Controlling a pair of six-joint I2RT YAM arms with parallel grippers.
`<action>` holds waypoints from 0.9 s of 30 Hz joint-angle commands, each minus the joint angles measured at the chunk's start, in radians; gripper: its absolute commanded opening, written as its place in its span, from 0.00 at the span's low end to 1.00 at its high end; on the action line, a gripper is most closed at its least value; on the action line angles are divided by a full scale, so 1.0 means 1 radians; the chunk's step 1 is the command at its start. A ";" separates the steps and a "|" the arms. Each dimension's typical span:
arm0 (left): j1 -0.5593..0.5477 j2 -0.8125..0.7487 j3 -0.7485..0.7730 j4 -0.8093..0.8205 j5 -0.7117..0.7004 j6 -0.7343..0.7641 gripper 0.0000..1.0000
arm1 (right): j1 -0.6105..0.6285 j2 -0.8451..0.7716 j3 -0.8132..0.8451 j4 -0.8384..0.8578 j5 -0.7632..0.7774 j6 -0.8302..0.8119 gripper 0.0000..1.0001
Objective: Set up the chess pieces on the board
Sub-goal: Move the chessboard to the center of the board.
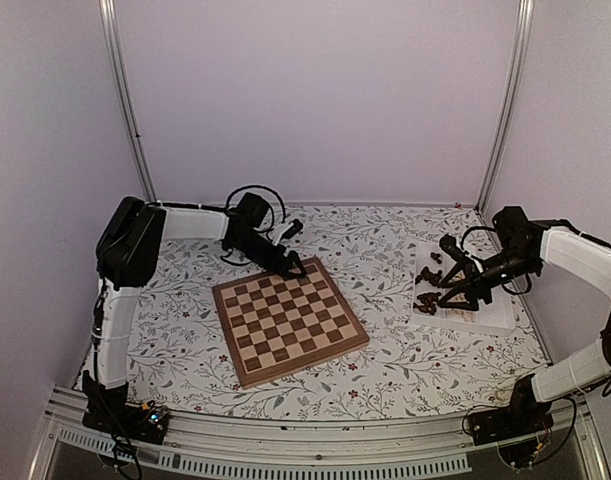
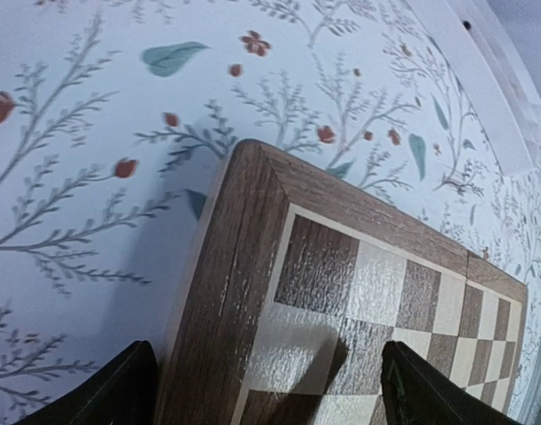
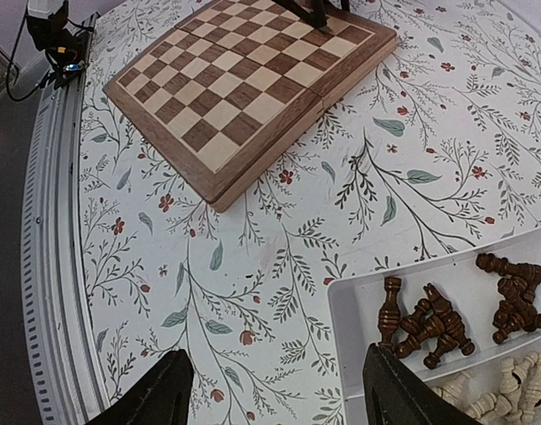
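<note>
Spread wide and empty, the right pincer [image 3: 274, 385] hangs beside the tray [image 3: 350, 301] at lower right where the chess pieces [image 3: 429, 323] lie heaped, the left pincer [image 2: 270, 394] gapes empty over the top corner of the bare board [image 1: 288, 318] mid-frame, so the first pick likely calls for isolating one piece.

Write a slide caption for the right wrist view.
Open right gripper hovers at the edge of a white tray holding dark and pale chess pieces, the board beyond on flowery cloth.
</note>
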 commanded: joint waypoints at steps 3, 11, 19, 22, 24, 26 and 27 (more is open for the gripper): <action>-0.113 -0.023 -0.032 -0.074 0.077 0.036 0.89 | 0.004 0.010 -0.025 0.027 -0.044 -0.020 0.70; -0.153 -0.112 0.015 -0.072 -0.049 0.007 0.90 | 0.003 0.068 0.040 0.110 0.088 0.150 0.65; -0.155 -0.400 -0.111 0.057 -0.308 -0.091 0.91 | 0.004 0.159 0.189 0.135 0.234 0.300 0.63; -0.159 -0.503 -0.224 0.054 -0.407 -0.180 0.90 | 0.004 0.184 0.207 0.147 0.258 0.330 0.62; -0.163 -0.586 -0.329 0.044 -0.465 -0.244 0.90 | 0.005 0.197 0.209 0.150 0.256 0.337 0.62; -0.164 -0.672 -0.437 0.023 -0.497 -0.319 0.92 | 0.003 0.205 0.206 0.153 0.241 0.347 0.62; -0.166 -0.712 -0.489 0.007 -0.517 -0.362 0.94 | 0.003 0.210 0.205 0.151 0.230 0.349 0.62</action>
